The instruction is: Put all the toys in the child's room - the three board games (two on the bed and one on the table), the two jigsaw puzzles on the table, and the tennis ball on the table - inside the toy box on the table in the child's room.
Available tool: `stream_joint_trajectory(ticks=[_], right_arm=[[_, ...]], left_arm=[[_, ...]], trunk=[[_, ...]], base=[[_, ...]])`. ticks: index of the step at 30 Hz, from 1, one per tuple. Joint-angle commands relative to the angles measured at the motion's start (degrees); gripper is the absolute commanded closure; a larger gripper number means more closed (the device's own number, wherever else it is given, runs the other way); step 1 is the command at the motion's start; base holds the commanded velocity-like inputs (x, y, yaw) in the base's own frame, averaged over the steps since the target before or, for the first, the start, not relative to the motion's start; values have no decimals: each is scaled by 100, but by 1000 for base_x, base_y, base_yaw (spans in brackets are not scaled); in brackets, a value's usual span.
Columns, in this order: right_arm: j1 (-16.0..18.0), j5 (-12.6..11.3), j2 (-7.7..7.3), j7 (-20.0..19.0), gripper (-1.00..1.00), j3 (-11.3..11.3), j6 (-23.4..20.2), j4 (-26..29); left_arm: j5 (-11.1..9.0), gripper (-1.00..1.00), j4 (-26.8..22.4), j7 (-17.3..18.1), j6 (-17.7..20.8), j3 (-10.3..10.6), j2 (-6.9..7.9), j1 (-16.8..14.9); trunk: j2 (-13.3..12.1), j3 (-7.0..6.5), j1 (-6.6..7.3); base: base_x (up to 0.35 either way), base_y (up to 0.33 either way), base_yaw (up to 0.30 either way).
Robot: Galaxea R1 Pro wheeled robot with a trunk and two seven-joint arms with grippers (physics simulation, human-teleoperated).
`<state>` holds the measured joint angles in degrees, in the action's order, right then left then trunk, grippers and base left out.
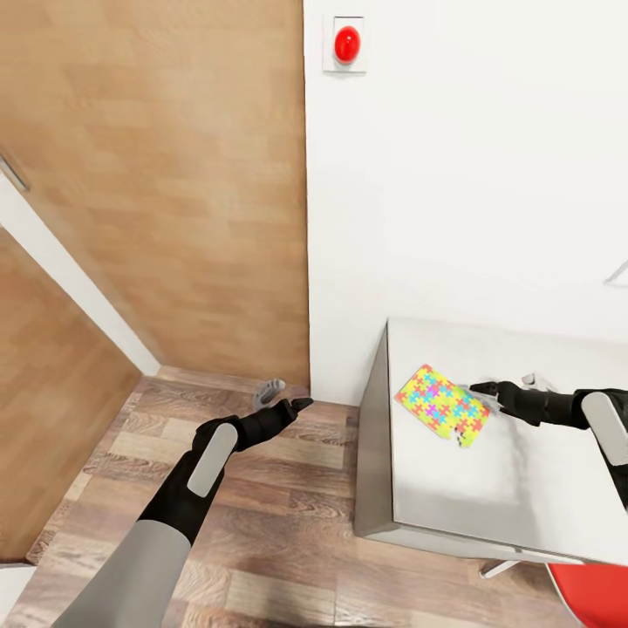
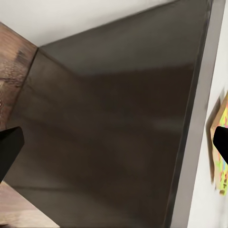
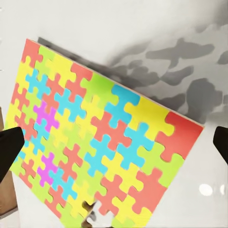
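One thin, stiff-looking jigsaw puzzle (image 1: pixel 441 406) lies flat on the table (image 1: pixel 488 488); the wide-open right gripper (image 1: pixel 490 389) should probably pinch its edge

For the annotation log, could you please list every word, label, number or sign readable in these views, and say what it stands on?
No readable text in any view.
Jigsaw puzzle on the table: only coloured interlocking pieces, no print.
Red round button on its white wall plate: plain, no label or symbol legible.
Wooden door and floor: no markings.
Left end effector and right end effector: no lettering visible.
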<state>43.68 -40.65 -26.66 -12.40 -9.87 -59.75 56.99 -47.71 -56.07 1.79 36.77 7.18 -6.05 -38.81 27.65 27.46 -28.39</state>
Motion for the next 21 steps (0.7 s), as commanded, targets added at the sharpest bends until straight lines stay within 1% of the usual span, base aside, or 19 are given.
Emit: stream_joint_trajectory(ticks=[1,6,11,21], right_arm=[[5,57,2,-58,-100,-10,-25,-47],[23,57,16,-54,-100,-17,-25,-300],[42,52,33,-52,-100,-35,-25,-639],[51,49,37,-52,-100,-54,-25,-828]], left_arm=[[8,-100,-1,14,23,-6,-2,-4],[8,-100,0,14,23,-6,-2,-4],[3,-100,0,14,29,-6,-2,-4],[1,-100,0,14,31,-6,-2,-4]], trunk=[[8,6,-2],[8,-2,-2],[8,-6,-2],[8,-8,-2]], base=[[0,0,150],[0,0,136],[0,0,62],[0,0,16]])
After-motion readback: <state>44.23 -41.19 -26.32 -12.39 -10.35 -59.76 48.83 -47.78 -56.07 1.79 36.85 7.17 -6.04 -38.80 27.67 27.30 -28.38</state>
